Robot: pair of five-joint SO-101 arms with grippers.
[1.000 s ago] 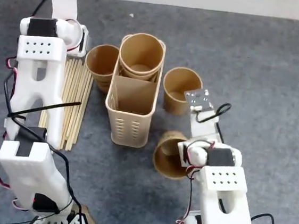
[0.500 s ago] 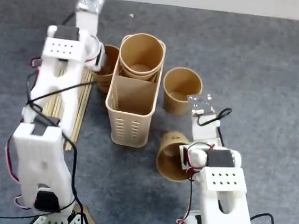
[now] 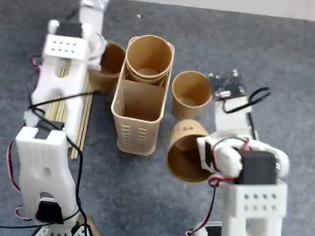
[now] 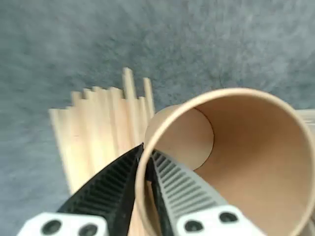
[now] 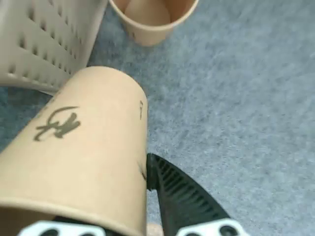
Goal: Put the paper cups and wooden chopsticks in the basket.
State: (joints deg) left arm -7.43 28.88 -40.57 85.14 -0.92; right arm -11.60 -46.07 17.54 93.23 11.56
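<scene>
1. Table: grey, felt-like top. It carries everything, with both arms based at its near edge, one on each side of the basket.
2. Basket: tall and slotted, standing mid-table between the arms, so either one should be able to reach it. It has two compartments. The far one holds the stacked cups. The near one looks free, and I judge it is meant for the chopsticks.
3. Tilted cup: lies almost on its side, just right of the basket's near corner, mouth towards the arm's base. The right gripper is clenched on its wall near the rim, with one ribbed finger pressed on the outside. The other finger is hidden. A rim hold fits here, since the body seems too wide for the jaws. It looks lifted off the table.
4. Left-hand cup: just left of the basket's far compartment. The left gripper is pinched on its rim, one finger inside and one outside. This is the same rim hold, and it leaves the cup free to be dropped onto the stack. Cannot tell whether its base is off the table.
5. Standing cup: upright on the table just right of the basket, beyond the tilted cup. Ungripped, not yet stowed.
6. Chopsticks: a loose bundle lying flat on the table left of the basket, partly under the left arm. Untouched, and thin and low, so likely the harder pick
</scene>
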